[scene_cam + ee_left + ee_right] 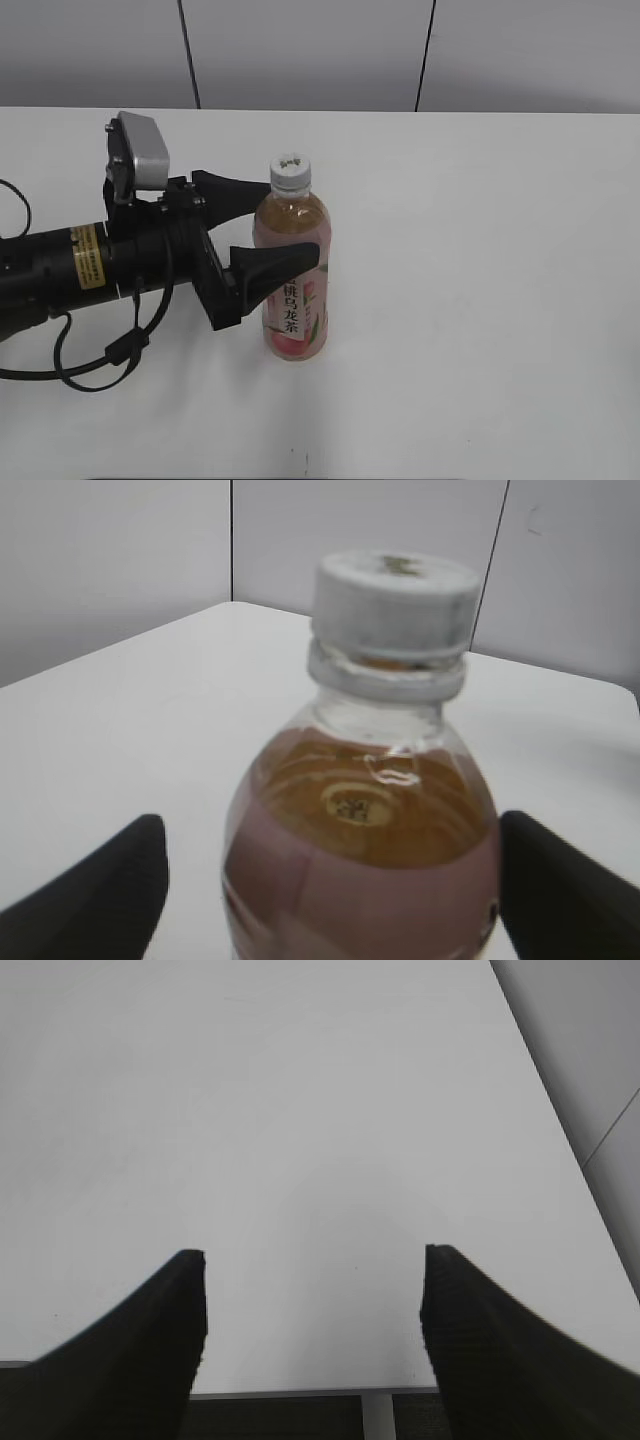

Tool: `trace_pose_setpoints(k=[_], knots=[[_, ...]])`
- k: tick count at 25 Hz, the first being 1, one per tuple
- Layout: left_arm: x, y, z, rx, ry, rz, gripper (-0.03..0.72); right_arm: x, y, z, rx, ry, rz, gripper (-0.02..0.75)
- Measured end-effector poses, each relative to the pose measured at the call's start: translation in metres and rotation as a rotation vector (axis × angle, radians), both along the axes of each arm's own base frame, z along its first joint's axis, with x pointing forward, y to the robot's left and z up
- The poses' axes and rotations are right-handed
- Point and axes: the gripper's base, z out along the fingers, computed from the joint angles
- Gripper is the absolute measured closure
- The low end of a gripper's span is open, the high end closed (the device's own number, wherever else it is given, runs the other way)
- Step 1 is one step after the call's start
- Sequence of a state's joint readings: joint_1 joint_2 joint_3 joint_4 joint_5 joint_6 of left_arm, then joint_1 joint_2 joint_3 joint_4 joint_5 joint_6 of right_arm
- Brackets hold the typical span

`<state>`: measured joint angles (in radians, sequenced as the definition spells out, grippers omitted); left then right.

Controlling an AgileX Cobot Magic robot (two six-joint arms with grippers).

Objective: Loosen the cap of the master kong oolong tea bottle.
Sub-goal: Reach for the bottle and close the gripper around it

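The master kong oolong tea bottle [296, 325] stands upright on the white table, with pinkish-amber tea and a pink-and-white label. Its white ribbed cap [290, 171] sits on top. My left gripper [293, 222] reaches in from the left and is open, with one black finger behind the bottle's shoulder and one in front of its upper body. In the left wrist view the bottle [360, 880] fills the middle, the cap [395, 595] above it, with a small gap between the gripper's [330, 825] fingers and the bottle. My right gripper [315, 1255] is open and empty over bare table.
The white table [480, 300] ends at a grey panelled wall at the back. In the right wrist view the table's [300, 1110] near edge runs near the bottom, well below the fingertips. A black cable [100, 360] loops under the left arm.
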<state>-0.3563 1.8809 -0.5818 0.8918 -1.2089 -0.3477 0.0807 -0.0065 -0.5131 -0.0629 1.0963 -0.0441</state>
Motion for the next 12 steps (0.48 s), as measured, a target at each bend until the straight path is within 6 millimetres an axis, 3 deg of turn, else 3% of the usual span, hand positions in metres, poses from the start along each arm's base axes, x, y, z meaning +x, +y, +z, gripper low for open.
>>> trace_pose_setpoints(k=[5, 12], knots=[[0.002, -0.004, 0.000, -0.006, -0.003, -0.004, 0.101, 0.000, 0.000, 0.000, 0.000, 0.000, 0.000, 0.227], [-0.001, -0.014, -0.021, 0.009, 0.069, -0.003, 0.101, 0.000, 0.000, 0.000, 0.000, 0.000, 0.000, 0.227]])
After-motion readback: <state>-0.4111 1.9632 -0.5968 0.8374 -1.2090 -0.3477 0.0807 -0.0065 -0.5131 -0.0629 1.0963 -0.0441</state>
